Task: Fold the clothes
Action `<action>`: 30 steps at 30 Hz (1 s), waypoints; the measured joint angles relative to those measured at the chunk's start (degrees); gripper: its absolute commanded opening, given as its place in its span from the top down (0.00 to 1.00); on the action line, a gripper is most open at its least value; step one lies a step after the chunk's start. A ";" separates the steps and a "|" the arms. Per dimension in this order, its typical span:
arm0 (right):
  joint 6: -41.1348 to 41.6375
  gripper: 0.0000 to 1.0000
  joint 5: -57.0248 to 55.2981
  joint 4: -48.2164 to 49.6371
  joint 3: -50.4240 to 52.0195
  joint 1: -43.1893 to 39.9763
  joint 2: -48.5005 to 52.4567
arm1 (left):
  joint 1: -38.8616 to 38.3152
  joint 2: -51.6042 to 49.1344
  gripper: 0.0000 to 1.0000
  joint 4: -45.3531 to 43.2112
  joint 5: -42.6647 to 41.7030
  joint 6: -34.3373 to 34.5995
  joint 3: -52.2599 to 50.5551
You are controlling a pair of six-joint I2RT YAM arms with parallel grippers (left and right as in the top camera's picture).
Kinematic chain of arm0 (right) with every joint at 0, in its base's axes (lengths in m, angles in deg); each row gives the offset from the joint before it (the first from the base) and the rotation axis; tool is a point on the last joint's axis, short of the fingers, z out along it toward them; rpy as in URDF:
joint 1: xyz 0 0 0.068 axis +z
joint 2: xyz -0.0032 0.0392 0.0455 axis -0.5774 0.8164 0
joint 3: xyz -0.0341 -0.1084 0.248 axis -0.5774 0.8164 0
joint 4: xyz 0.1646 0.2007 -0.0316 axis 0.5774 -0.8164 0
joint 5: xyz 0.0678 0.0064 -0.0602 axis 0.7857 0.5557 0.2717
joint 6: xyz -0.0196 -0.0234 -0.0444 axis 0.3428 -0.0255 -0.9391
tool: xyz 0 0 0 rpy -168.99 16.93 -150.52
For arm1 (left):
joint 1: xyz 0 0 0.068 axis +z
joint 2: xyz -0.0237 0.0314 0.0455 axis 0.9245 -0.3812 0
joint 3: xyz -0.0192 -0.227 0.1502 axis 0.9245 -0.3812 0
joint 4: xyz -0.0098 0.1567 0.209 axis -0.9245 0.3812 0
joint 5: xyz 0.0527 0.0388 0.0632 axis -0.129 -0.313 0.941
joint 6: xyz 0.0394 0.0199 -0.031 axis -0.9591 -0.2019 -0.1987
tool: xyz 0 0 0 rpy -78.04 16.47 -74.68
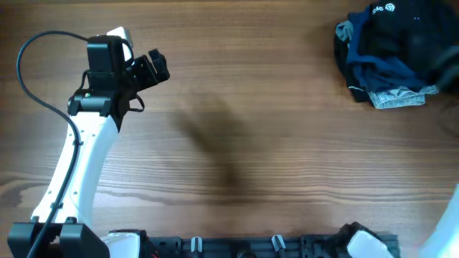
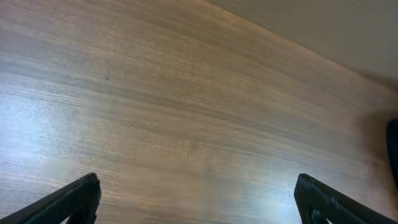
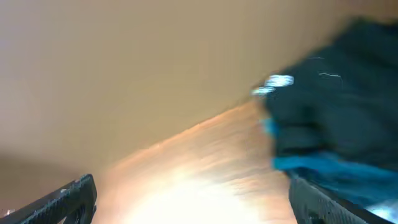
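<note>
Lying in a crumpled heap at the far right corner of the wooden desk, the clothes are unfolded and bunched together: a black T-shirt with a small white logo sits on top, a blue garment spills out below it, and a grey garment pokes out at the heap's near edge. The left arm, white with a black cable looping off it, reaches over the far left part of the desk, well apart from the heap. Its left claw points toward the right, and in the left wrist view its two dark fingertips stand spread wide at the bottom corners with only bare wood grain between them, so it grips nothing. The right wrist view is badly blurred, yet the right claw shows its fingertips likewise set far apart and empty, moving high over the heap, where black fabric, a bright blue fold and the white logo fill the upper right of that picture. From overhead only a pale sliver of the right arm shows at the right edge
</note>
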 measured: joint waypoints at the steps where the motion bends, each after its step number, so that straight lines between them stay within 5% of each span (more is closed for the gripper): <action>1: -2.56 0.01 -0.11 -1.57 -0.04 3.21 -2.91 | 0.00 0.00 0.00 0.35 0.00 0.00 0.00; 9: -7.91 0.01 -30.86 -22.14 -0.04 24.72 -11.19 | 0.00 0.00 0.00 0.48 0.00 0.00 0.00; 19: 10.16 0.00 -29.27 -26.10 -0.04 32.13 -7.58 | 0.00 0.00 0.00 0.48 0.00 0.00 0.00; 21: 9.31 0.00 -31.06 -23.17 0.02 33.42 -7.30 | 0.00 0.00 0.00 0.48 0.00 0.00 0.00; 25: -10.19 0.00 -30.80 -11.78 1.79 36.74 -8.57 | 0.00 0.00 0.00 0.48 0.00 0.00 0.00; 30: -23.54 0.00 -30.34 11.41 22.40 37.00 -23.23 | 0.00 -0.02 0.00 0.52 0.00 0.00 0.00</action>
